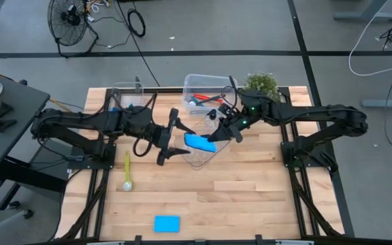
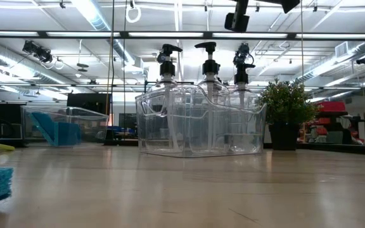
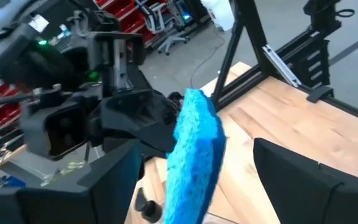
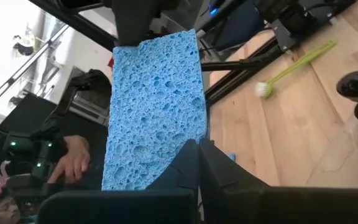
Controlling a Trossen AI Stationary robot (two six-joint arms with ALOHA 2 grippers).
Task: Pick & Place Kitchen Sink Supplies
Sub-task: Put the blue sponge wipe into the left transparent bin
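My right gripper (image 1: pixel 218 133) is shut on a light-blue sponge (image 1: pixel 199 142), lifted over the middle of the table above a clear bin (image 1: pixel 206 158). My left gripper (image 1: pixel 168 138) is open. Its two fingers (image 3: pixel 104 186) stand on either side of the sponge's free end (image 3: pixel 194 155) with a gap on each side. A yellow-green brush (image 1: pixel 127 170) lies flat on the table. A second blue sponge (image 1: pixel 167 223) lies flat near the near edge. Three pump bottles (image 2: pixel 206 66) stand in the clear bin (image 2: pixel 198 123). My right gripper pinches the light-blue sponge between its two fingers at the end nearest it, by one corner (image 4: pixel 182 155). The fingers come from the table's right side, roughly level. The sponge is lifted clear and sticks out from the fingers toward the left gripper.
A far clear bin (image 1: pixel 206 87) holds red and blue brushes. A potted plant (image 1: pixel 260 83) stands beside it. Another clear bin (image 1: pixel 126 96) at the far left holds a dark-blue sponge (image 2: pixel 56 132). A person's hand (image 4: pixel 70 160) shows beyond the table. Bare wood lies toward the near edge.
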